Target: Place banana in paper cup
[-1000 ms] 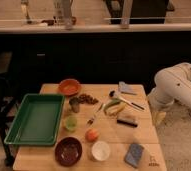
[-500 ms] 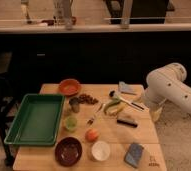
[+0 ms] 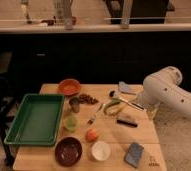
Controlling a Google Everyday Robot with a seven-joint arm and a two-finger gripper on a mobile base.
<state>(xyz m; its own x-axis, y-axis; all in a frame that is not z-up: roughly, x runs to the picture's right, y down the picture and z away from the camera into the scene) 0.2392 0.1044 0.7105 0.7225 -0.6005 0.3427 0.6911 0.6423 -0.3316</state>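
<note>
The banana (image 3: 113,106) lies right of the table's middle, curved, yellow with greenish ends. The paper cup (image 3: 100,150), small, round and white, stands near the front edge, between a maroon bowl and a blue sponge. My white arm (image 3: 166,92) reaches in from the right, and its gripper (image 3: 141,100) end is over the table's right edge, just right of the banana. The gripper is far behind and to the right of the cup.
On the wooden table (image 3: 141,136) are a green tray (image 3: 36,119) at left, an orange bowl (image 3: 69,86), a light green cup (image 3: 70,122), an orange fruit (image 3: 92,134), a maroon bowl (image 3: 68,150), a fork (image 3: 95,116), a long utensil (image 3: 125,101), a black bar (image 3: 125,121) and a blue sponge (image 3: 135,154).
My arm has swung left, from beside the table to over its right edge, closer to the banana. The objects on the table have not moved.
</note>
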